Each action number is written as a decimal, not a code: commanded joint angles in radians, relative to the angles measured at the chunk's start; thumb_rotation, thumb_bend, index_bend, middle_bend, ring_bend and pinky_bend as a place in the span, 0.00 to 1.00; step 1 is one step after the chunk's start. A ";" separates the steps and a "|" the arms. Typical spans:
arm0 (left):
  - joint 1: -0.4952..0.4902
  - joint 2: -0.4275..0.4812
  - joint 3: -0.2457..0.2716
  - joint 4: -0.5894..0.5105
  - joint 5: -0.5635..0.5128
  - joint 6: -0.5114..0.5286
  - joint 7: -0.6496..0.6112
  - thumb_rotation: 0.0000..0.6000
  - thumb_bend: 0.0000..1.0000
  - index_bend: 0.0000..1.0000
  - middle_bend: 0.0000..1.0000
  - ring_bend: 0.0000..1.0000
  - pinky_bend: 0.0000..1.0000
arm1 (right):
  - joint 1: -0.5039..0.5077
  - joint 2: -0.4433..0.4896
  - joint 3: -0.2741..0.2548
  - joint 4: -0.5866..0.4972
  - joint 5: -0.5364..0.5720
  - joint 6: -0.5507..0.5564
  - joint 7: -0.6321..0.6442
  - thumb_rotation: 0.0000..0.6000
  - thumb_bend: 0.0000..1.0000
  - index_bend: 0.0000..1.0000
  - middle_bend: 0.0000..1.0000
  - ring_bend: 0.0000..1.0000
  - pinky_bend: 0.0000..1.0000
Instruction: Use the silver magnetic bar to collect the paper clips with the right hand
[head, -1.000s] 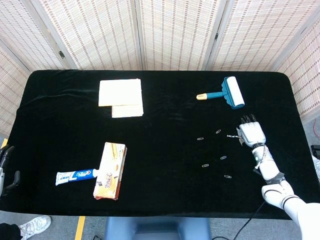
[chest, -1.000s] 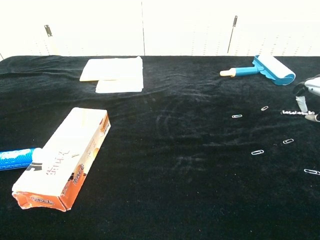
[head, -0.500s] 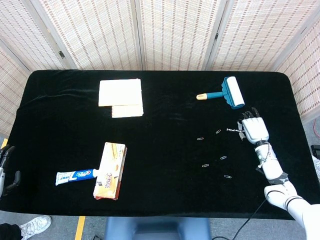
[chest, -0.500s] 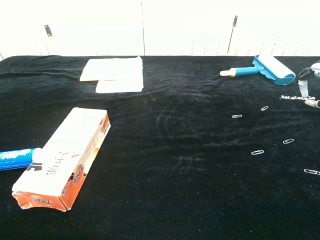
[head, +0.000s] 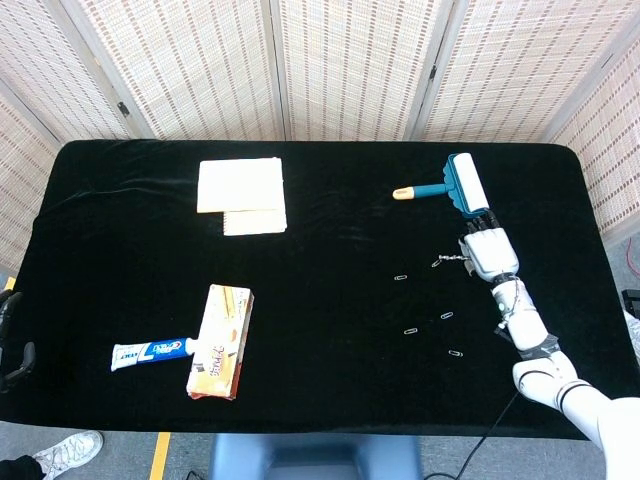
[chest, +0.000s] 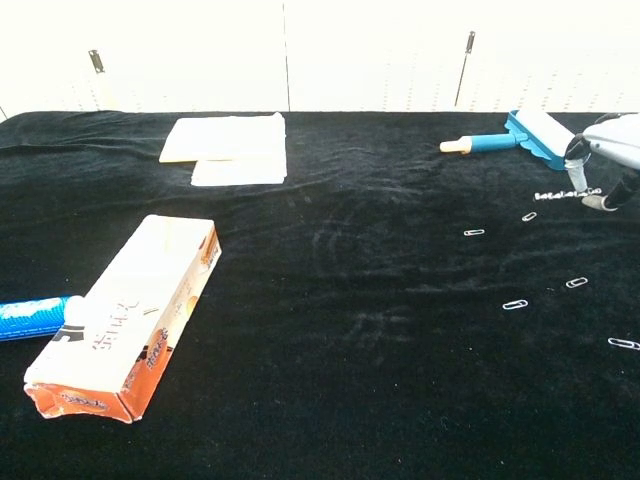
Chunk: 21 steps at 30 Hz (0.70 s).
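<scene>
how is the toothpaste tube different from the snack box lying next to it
The toothpaste tube is blue and white, slim, and lies crosswise; the snack box is cream and orange, wider and longer, and points away from the robot. The box's near end looks torn open. Both lie flat on the black table, touching.

My table (head: 330, 210), draped in black, carries 5 clips (chest: 515, 304), a lint roller (head: 452, 187), notepads (head: 241, 195), a carton (head: 221, 341) and toothpaste (head: 150, 353).

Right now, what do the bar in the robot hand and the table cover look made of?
The magnetic bar looks like bright silvery metal, glinting in short segments. The table cover looks like black velvet-like cloth: matte, with faint brushed marks. Neither is certain.
</scene>
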 joint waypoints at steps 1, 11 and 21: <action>0.004 0.001 0.001 0.001 0.004 0.006 -0.004 1.00 0.57 0.00 0.08 0.09 0.06 | 0.007 -0.003 0.007 -0.013 0.032 -0.022 -0.046 1.00 0.47 1.00 0.28 0.16 0.00; 0.004 0.000 0.001 0.002 0.007 0.006 -0.006 1.00 0.57 0.00 0.08 0.09 0.06 | 0.016 -0.025 0.006 0.013 0.071 -0.068 -0.084 1.00 0.47 1.00 0.28 0.16 0.00; 0.006 0.001 -0.001 0.002 0.006 0.008 -0.008 1.00 0.57 0.00 0.08 0.09 0.06 | 0.014 -0.019 0.008 0.002 0.053 -0.031 -0.043 1.00 0.47 1.00 0.28 0.16 0.00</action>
